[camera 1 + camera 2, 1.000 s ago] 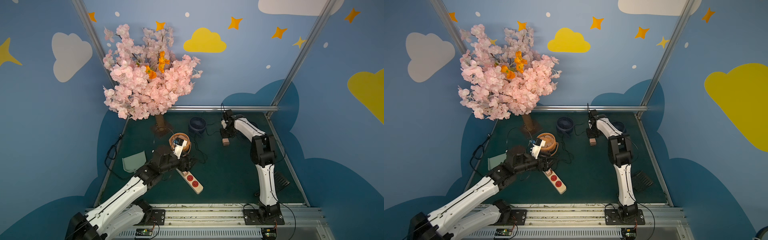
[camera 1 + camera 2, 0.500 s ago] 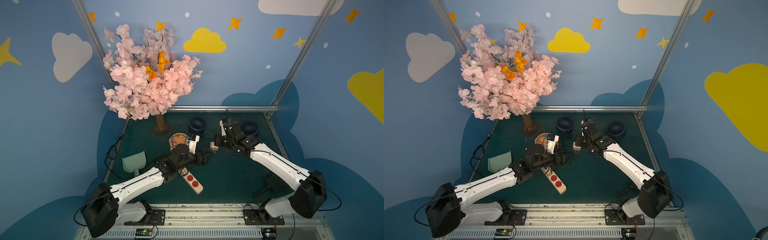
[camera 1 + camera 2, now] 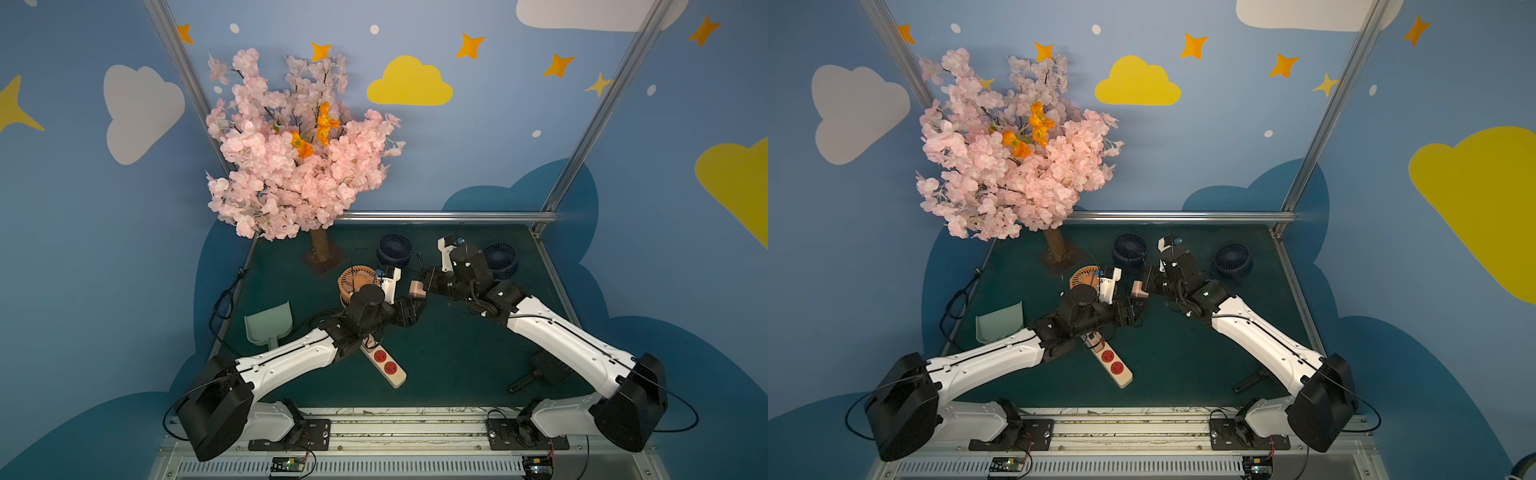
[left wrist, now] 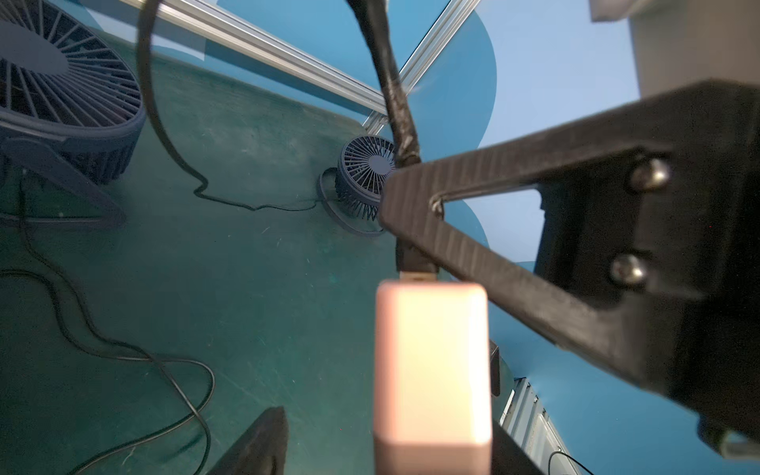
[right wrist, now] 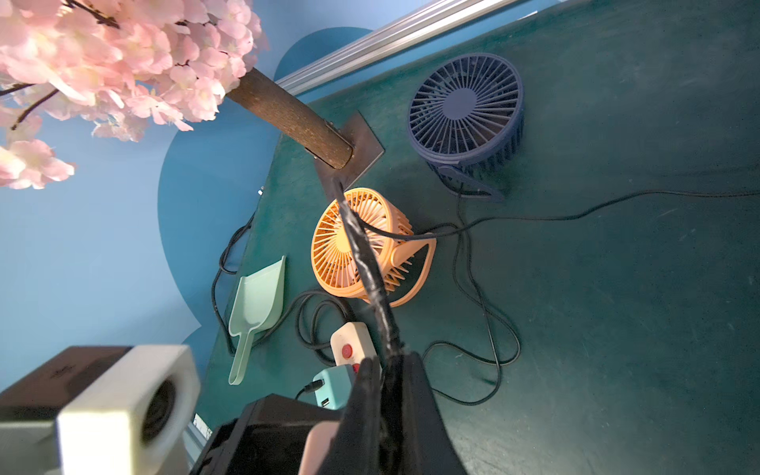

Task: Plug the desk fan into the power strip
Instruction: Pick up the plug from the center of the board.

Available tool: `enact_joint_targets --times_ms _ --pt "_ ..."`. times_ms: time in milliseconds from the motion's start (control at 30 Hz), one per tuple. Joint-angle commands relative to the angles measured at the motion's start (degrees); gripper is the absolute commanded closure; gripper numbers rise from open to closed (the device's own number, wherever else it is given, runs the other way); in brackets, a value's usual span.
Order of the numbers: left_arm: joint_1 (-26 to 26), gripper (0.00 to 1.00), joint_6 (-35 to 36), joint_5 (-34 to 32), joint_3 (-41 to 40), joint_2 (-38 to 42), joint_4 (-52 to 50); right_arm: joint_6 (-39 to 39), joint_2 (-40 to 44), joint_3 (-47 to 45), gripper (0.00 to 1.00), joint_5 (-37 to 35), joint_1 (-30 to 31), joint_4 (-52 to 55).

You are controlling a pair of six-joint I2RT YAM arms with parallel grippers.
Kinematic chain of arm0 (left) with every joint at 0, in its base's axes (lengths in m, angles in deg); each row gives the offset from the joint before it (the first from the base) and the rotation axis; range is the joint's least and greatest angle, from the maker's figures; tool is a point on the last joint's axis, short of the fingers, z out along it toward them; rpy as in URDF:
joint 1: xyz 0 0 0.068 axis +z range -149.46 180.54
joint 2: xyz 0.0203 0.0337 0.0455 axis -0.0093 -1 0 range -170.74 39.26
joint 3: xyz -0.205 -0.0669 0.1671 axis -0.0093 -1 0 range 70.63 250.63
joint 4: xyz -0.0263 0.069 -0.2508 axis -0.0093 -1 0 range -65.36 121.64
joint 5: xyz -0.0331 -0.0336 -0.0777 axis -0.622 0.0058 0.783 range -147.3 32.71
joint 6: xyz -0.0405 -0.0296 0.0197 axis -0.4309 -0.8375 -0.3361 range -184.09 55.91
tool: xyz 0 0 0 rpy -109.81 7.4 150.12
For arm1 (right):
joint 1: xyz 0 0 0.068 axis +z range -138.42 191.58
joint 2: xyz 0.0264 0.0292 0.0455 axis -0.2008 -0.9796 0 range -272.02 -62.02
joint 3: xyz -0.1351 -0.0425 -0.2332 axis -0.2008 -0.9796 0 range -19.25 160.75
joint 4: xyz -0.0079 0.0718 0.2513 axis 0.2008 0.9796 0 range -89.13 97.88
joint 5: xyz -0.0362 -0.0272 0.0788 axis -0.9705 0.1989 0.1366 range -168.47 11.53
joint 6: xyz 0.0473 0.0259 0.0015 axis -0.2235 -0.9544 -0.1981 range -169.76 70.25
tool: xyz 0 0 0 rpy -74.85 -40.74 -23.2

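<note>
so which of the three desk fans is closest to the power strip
The orange desk fan, just behind the power strip. It is the only orange one; the two navy fans stand farther back.

Green table (image 3: 457, 357): power strip (image 3: 384, 362), orange fan (image 3: 351, 279), navy fans (image 3: 395, 249), mint scoop (image 3: 270, 324), tree (image 3: 322, 253).

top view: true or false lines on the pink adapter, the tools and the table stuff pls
The right tool is shut on the black cable beside the pink adapter. True.
The pink adapter sits in the power strip. False: it is held in the air, apart from it.
Two dark blue fans stand near the table's back edge. True.
The mint scoop lies on the power strip. False: it lies on the table, apart.
The left tool is shut. False: its jaws stand open by the adapter.
</note>
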Motion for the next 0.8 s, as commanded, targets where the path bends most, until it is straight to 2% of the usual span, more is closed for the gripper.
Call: enact_joint_targets --times_ms 0,67,300,400,467,667,767 --pt "-0.17 0.36 -0.29 1.18 2.17 -1.0 3.18 0.56 1.53 -0.26 1.0 0.04 1.19 -1.65" --pt "-0.1 0.42 -0.79 1.22 1.68 -1.08 4.28 0.59 1.61 -0.65 1.0 -0.43 1.41 -1.54" --pt "-0.14 0.74 -2.04 3.0 -0.22 -0.32 5.78 0.98 2.61 -1.9 1.0 -1.26 1.34 -1.61" --pt "-0.08 0.81 -2.11 4.54 -1.0 0.65 5.8 1.37 3.07 -2.33 1.0 -1.53 0.57 -1.19" --pt "-0.1 0.78 -1.95 5.91 -1.66 1.42 5.8 1.23 3.73 -2.81 1.0 -1.55 -0.22 -1.27" --pt "-0.1 0.55 -0.72 9.89 -2.27 1.53 5.54 0.64 4.71 -3.57 1.0 -0.43 -1.84 -1.64" --pt "-0.06 0.53 -0.43 12.52 -2.06 0.77 5.51 0.21 4.74 -3.79 1.0 0.06 -1.88 -2.18"
